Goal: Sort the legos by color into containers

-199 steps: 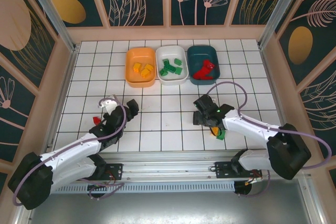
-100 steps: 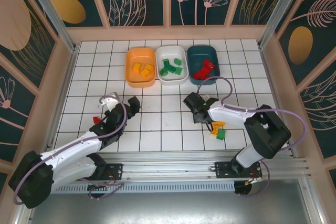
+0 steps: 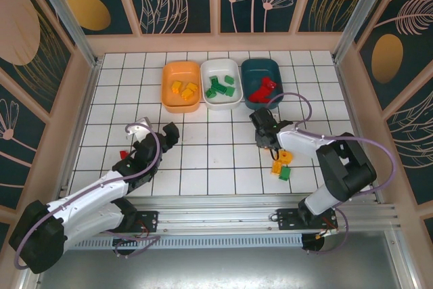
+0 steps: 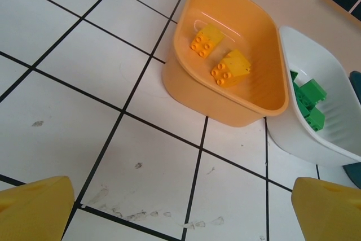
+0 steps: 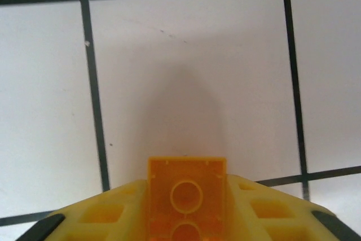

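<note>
The right tool [image 3: 264, 135] is closing on a small yellow-orange plastic brick [image 5: 186, 190] between its yellow fingers [image 5: 101, 218]. It sits on the white tiled tabletop [image 3: 203, 147], to the right of the shallow orange plastic tub [image 3: 165, 86] and nearer the arms' bases than that tub.

The step in hand looks like gripping this brick to carry it to the orange tub. It would go best with the grip kept firm and the brick lifted clear of the tub rims. It should be let go low over the orange tub's middle so it does not bounce out.

The orange tub holds several yellow-orange bricks [image 3: 183, 89]. Touching its right side is a white plastic tub [image 3: 221, 105] holding green bricks [image 3: 220, 87]. Right of that is a dark teal plastic tub [image 3: 262, 62] holding red bricks [image 3: 264, 89].

The left tool [image 4: 181, 210] is spread wide and empty, on the near side of the orange tub and facing it.

Loose pieces [image 3: 282, 168], yellow-orange and green, lie well to the right of the orange tub, near the right arm. A red brick [image 3: 123, 155] lies to the tub's left, beside the left arm.
</note>
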Robot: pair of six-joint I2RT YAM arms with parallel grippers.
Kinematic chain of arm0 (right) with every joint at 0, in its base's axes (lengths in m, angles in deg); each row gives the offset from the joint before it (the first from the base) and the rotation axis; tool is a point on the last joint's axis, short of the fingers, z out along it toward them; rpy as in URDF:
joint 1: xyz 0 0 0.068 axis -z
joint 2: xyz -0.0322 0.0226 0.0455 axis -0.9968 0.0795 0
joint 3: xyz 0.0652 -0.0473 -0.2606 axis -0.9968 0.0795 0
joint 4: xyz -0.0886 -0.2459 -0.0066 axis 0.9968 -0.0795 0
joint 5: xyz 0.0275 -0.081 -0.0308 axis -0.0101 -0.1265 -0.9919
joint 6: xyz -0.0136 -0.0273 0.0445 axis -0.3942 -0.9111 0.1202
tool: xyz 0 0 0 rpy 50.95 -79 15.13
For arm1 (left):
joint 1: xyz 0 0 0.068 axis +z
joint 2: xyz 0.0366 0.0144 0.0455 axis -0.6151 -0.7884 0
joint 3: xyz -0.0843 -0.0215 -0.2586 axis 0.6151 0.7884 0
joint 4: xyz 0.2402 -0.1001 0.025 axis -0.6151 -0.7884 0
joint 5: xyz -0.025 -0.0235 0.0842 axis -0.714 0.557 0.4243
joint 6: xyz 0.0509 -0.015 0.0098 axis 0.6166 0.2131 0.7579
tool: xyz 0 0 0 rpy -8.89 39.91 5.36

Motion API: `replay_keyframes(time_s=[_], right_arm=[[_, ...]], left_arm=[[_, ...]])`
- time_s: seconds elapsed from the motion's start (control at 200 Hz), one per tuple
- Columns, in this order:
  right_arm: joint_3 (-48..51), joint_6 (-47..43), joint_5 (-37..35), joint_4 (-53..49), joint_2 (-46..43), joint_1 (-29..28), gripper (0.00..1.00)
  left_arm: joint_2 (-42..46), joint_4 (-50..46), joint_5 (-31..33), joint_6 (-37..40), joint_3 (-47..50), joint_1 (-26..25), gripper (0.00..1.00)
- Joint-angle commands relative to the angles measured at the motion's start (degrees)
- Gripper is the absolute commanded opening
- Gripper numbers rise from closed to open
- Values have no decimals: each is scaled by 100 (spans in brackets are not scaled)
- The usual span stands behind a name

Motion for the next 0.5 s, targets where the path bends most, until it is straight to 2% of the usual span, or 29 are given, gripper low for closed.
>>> replay_keyframes(time_s=[0.0,0.12,0.31,0.4,0.495], right_arm=[[121,38,465,292,-253,12,30],[44,38,554,423,-381,15,24],[-379,-22,295,404,-343,-333,22],[-715,-62,312,464,-168,-493,22],[-1301,-143,299,518,150,-737,22]], left_arm=[[67,-180,111,125,-191,51,98],[50,-137,114,126,-182,87,98],[89,-218,45,107,-150,234,99],[141,-205,-171,67,-41,498,99],[168,-127,-715,36,141,982,98]])
